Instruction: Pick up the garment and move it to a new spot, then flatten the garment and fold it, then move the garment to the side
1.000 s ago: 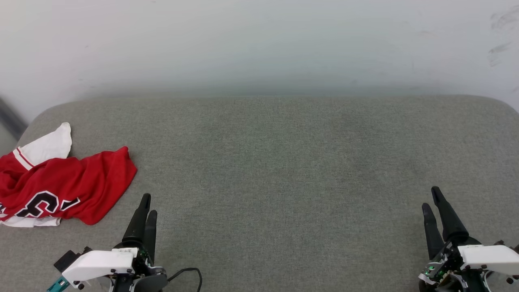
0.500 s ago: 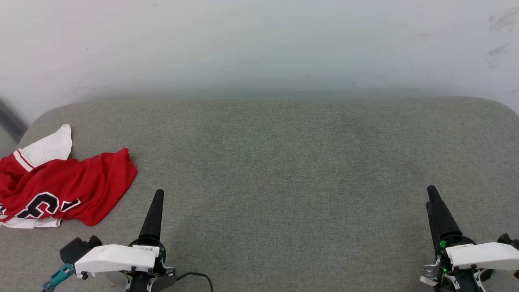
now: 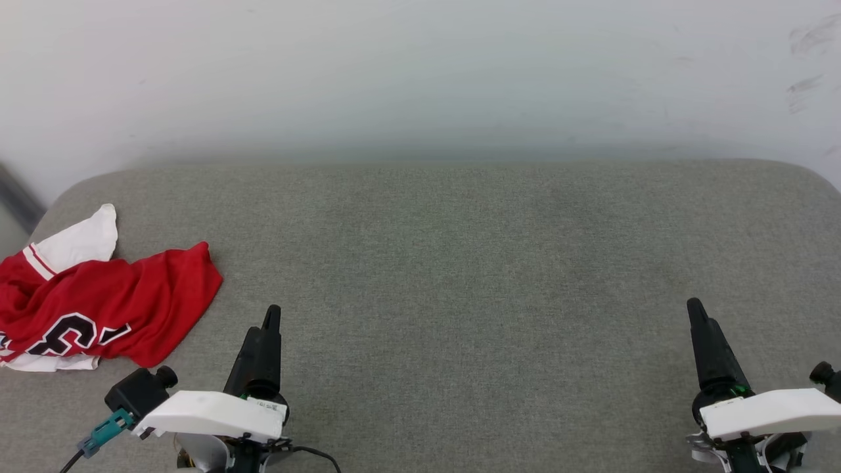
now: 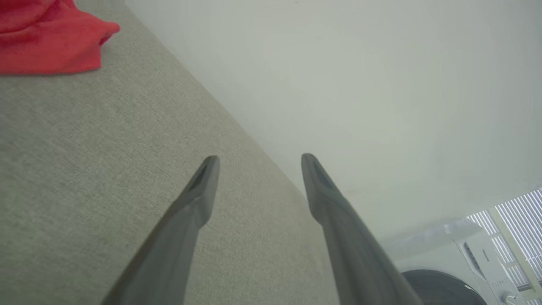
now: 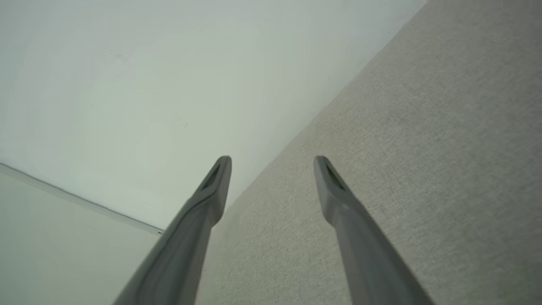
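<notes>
The garment (image 3: 112,302) lies crumpled at the far left of the grey padded surface (image 3: 460,263): red fabric, a white sleeve, black white-outlined numerals. Its red edge shows at the top left of the left wrist view (image 4: 46,38). My left gripper (image 3: 271,318) sits at the lower left, just right of the garment and apart from it, seen edge-on. In its wrist view the left gripper (image 4: 258,163) is open and empty. My right gripper (image 3: 695,309) is raised at the lower right, far from the garment. The right wrist view shows it (image 5: 273,163) open with nothing between its fingers.
A pale wall (image 3: 420,72) rises behind the surface's far edge. A white washing machine (image 4: 461,262) shows at the lower right of the left wrist view. A cable (image 3: 315,453) trails from the left wrist.
Both wrists have rolled, so each gripper's two fingers now line up edge-on in the head view. The left gripper has shifted right. The garment has not moved.
</notes>
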